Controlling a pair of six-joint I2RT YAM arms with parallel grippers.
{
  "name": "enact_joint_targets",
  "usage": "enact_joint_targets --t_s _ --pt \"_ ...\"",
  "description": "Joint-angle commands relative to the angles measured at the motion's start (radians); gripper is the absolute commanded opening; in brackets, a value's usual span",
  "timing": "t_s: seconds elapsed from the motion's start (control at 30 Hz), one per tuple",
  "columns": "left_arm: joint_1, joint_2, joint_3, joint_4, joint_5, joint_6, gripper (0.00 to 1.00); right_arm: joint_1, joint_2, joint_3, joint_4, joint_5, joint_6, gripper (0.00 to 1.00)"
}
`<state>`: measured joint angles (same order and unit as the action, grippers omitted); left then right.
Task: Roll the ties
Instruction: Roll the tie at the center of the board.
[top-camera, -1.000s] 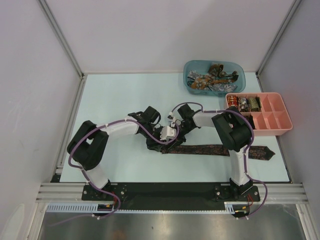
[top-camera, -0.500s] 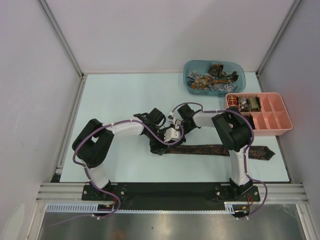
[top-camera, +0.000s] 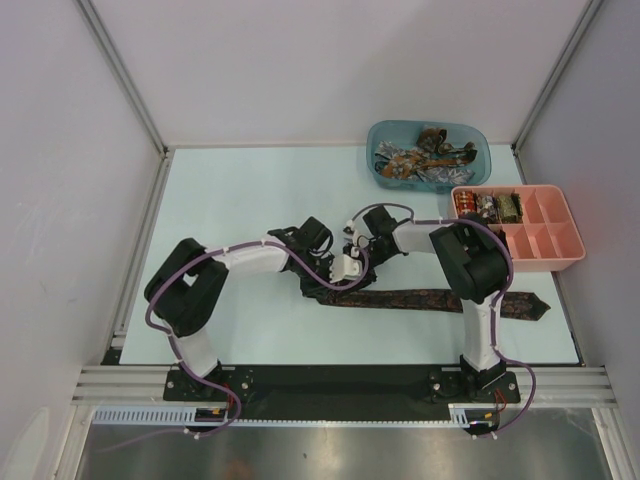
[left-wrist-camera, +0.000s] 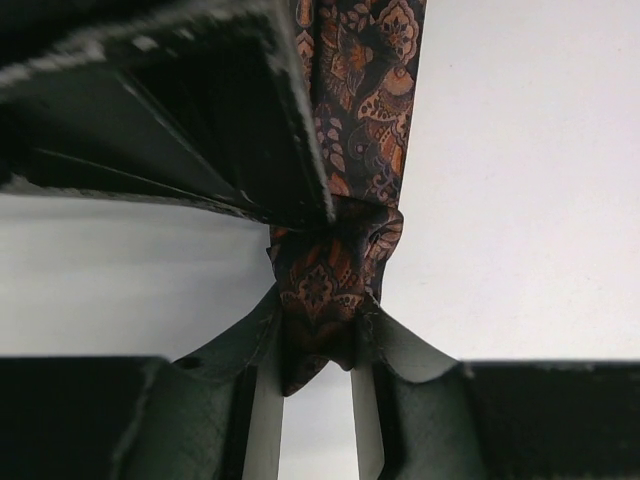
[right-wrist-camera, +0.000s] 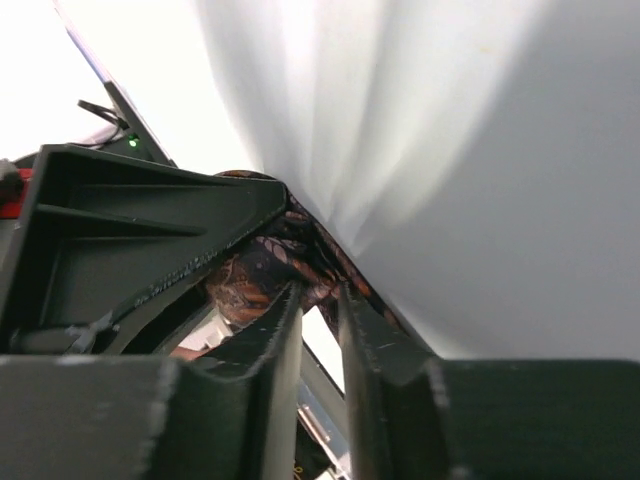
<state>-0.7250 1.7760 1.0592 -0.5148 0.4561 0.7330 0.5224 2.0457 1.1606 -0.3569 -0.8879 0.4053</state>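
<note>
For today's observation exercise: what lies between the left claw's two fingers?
The bunched end of the dark patterned tie, shown in the left wrist view.

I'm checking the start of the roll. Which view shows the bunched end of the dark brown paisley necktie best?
Left wrist: the dark brown paisley necktie sits mid-frame, its bunched end close and sharp. Top external shows most of its length, but the arms hide that end. Right wrist catches only a shadowed scrap.

The left gripper (left-wrist-camera: 317, 375) pinched the bunched end of a brown patterned tie (left-wrist-camera: 360, 110) between its fingertips. Just ahead, the right gripper's black finger (left-wrist-camera: 200, 120) overlapped the strip's left edge.
</note>
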Motion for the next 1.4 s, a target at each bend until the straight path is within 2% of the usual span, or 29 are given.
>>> enact_joint_targets --t_s 0.0,0.07,0.13,0.3,0.67,0.77,0.87,0.9,1.0,1.03,1.17,1.2,1.23,1.27,1.33,1.37 --pt "-0.017 -0.020 -0.057 0.024 -0.043 0.017 0.27 -0.025 -0.048 -0.016 0.032 -0.025 0.026 0.29" --pt "-0.024 -0.027 -0.065 0.025 -0.054 0.023 0.27 -0.030 -0.055 -0.024 0.045 -0.045 0.039 0.37" --pt "-0.027 -0.029 -0.070 0.029 -0.060 0.025 0.26 -0.033 -0.058 -0.025 0.059 -0.072 0.056 0.39" --pt "-0.027 -0.021 -0.074 0.032 -0.071 0.031 0.26 -0.035 -0.090 -0.042 0.091 -0.112 0.090 0.52" --pt "-0.028 -0.015 -0.080 0.050 -0.083 0.022 0.26 0.016 -0.075 -0.053 0.073 -0.094 0.072 0.51" --pt "-0.028 -0.023 -0.087 0.053 -0.079 0.020 0.26 0.016 -0.039 -0.036 0.059 -0.069 0.056 0.46" --pt "-0.028 -0.027 -0.093 0.056 -0.079 0.017 0.26 0.008 -0.024 -0.032 0.058 -0.034 0.053 0.28" --pt "-0.028 -0.024 -0.096 0.056 -0.076 0.019 0.27 0.004 -0.022 -0.030 0.049 -0.019 0.044 0.19" --pt "-0.027 -0.032 -0.102 0.056 -0.073 0.022 0.28 0.002 -0.021 -0.029 0.024 0.003 0.021 0.03" --pt "-0.024 -0.035 -0.102 0.055 -0.065 0.020 0.28 0.005 -0.021 -0.027 0.015 0.009 0.001 0.00" --pt "-0.017 -0.047 -0.103 0.052 -0.047 0.025 0.28 0.017 -0.019 -0.029 -0.010 0.023 -0.043 0.00" --pt "-0.017 -0.049 -0.103 0.050 -0.043 0.023 0.27 0.018 -0.019 -0.030 -0.019 0.012 -0.051 0.01" --pt "-0.017 -0.047 -0.103 0.052 -0.045 0.023 0.27 0.019 -0.018 -0.029 -0.024 -0.002 -0.057 0.08" --pt "-0.017 -0.047 -0.103 0.049 -0.042 0.028 0.26 0.019 -0.025 -0.029 -0.025 -0.015 -0.059 0.16" --pt "-0.019 -0.047 -0.107 0.048 -0.048 0.029 0.26 0.014 -0.042 -0.032 -0.008 -0.046 -0.046 0.38" --pt "-0.019 -0.047 -0.110 0.050 -0.050 0.034 0.26 0.005 -0.051 -0.035 0.005 -0.058 -0.021 0.44"
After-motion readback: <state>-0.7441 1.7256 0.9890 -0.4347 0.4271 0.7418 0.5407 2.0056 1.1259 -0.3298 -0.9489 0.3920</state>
